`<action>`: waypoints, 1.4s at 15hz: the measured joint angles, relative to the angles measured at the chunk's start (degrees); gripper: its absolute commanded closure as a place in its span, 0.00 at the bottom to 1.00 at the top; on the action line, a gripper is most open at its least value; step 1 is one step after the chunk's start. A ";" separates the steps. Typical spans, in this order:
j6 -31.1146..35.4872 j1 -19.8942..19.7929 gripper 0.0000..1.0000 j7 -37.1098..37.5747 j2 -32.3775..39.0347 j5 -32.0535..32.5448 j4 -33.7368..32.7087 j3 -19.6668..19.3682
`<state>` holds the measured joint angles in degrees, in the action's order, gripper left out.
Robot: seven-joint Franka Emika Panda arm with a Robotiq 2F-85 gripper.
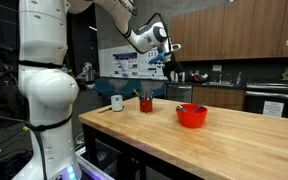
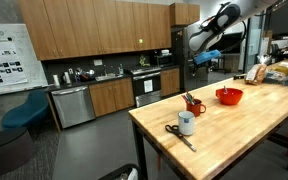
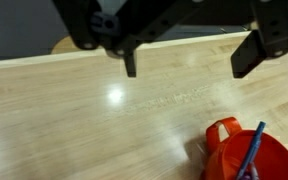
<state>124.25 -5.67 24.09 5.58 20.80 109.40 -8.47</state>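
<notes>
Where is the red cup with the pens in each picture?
In an exterior view: the cup is left of centre, between the mug and the bowl.
In an exterior view: the cup is right of centre, just behind the mug.
Wrist view: the cup is in the bottom right corner, with a pen in it.
Shared landmark: the table under it.

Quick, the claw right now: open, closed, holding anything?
Claw: open, fingers wide apart, holding nothing, up above the table with the red cup below, off to one side.
</notes>
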 measured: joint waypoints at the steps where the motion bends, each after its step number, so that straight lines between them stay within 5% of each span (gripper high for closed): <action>1: 0.38 0.50 0.00 0.00 -0.13 -1.17 0.29 0.58; 14: 2.12 2.38 0.00 -2.03 0.89 -17.44 2.78 4.52; 21: -4.21 3.73 0.00 -1.07 0.91 -17.50 2.69 5.07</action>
<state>120.03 -1.94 23.02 6.49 3.30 112.09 -3.40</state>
